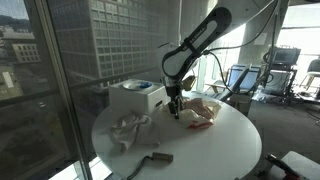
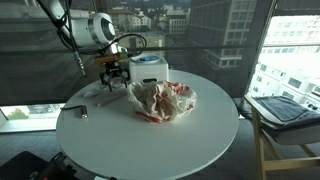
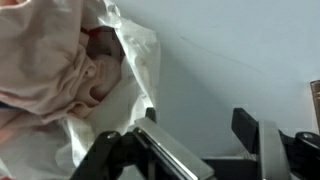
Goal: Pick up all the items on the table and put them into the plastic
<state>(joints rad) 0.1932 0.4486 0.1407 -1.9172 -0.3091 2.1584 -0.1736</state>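
One gripper, jaws apart and empty, plastic bag just beside them

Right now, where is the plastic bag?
In an exterior view, the plastic bag lies on the table, next to the white box and the end effector.

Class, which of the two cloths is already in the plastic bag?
The pale pink cloth: it sits bunched inside the plastic bag, while the whitish cloth lies loose on the table beside the white box.
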